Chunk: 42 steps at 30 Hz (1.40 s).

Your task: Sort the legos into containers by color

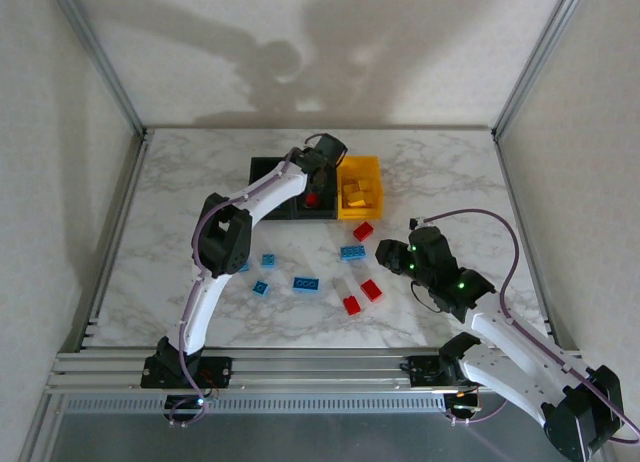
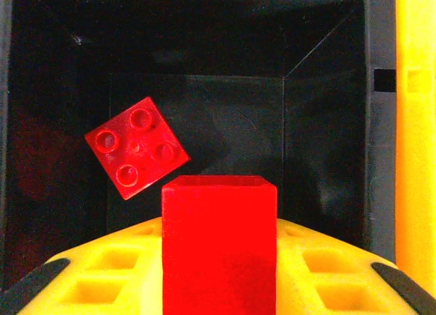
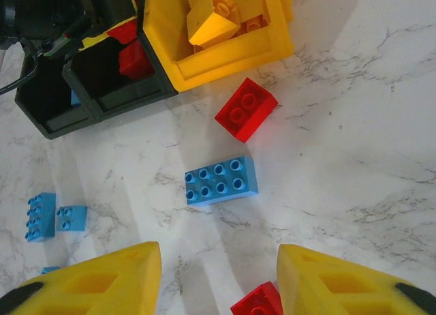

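I am gripping a red brick (image 2: 218, 260) in my left hand (image 2: 218, 223). Its yellow fingers (image 2: 102, 274) are pressing on both sides of the brick, and I am holding it over the middle black bin (image 2: 327, 110). In the left wrist view a second red brick (image 2: 136, 148) is lying studs up inside that bin, at 10 o'clock from the one I am holding.

From above, the three bins are sitting in a row toward the far side of the counter (image 1: 450, 182). The left black bin (image 1: 265, 172) is at 9 o'clock of the middle one and the yellow bin (image 1: 362, 214) is at 3 o'clock. Yellow bricks (image 3: 214, 15) are lying heaped in the yellow bin. A bit of blue (image 3: 73, 97) is showing in the left black bin, though I cannot tell its shape.

My right hand (image 3: 218, 253) is hanging open above the counter, fingers wide apart with nothing between them. In its wrist view a blue eight-stud brick (image 3: 221, 181) is lying at 12 o'clock. A red four-stud brick (image 3: 246, 109) is lying beyond it, near the yellow bin's corner. Another red brick (image 3: 259, 303) is peeking in at 6 o'clock. Two small blue bricks (image 3: 41, 216) are lying just beside each other at 9 o'clock.
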{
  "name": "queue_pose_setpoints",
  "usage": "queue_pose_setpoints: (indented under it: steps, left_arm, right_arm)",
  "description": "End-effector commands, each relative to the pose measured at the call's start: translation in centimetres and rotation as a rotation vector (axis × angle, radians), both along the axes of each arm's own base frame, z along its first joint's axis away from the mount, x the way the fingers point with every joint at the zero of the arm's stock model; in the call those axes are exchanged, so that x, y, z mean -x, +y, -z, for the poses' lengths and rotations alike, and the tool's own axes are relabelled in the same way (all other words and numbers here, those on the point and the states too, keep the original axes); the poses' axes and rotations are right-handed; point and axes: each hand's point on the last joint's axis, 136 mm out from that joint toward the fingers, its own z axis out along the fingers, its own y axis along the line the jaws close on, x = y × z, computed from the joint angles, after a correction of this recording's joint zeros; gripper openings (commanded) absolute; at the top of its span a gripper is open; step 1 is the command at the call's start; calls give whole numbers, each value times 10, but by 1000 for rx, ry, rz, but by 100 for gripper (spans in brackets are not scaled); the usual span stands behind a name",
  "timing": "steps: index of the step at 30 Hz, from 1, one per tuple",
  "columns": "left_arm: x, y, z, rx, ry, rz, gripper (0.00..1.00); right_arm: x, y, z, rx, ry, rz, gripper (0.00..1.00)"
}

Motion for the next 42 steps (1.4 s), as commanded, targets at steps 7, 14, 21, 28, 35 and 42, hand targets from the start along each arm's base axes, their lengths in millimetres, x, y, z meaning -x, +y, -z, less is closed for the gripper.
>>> queue_pose_setpoints:
  steps: [7, 14, 21, 28, 35, 42]
  left_arm:
    - [5, 10, -19, -13, -19, -29, 58]
    - [24, 1, -62, 51, -91, 7, 61]
    - [81, -8, -81, 128, -92, 107, 64]
    - [145, -9, -72, 216, -38, 181, 66]
    - [207, -39, -50, 310, 45, 252, 67]
    - [276, -63, -17, 322, 191, 316, 66]
  right_arm:
    - [-1, -2, 3, 14, 3, 17, 48]
    - [-1, -3, -7, 23, -3, 17, 48]
    - [5, -12, -13, 57, 32, 39, 50]
    - [23, -30, -2, 66, 94, 92, 57]
    - [32, -32, 11, 55, 161, 115, 58]
    - [32, -24, 14, 58, 224, 95, 59]
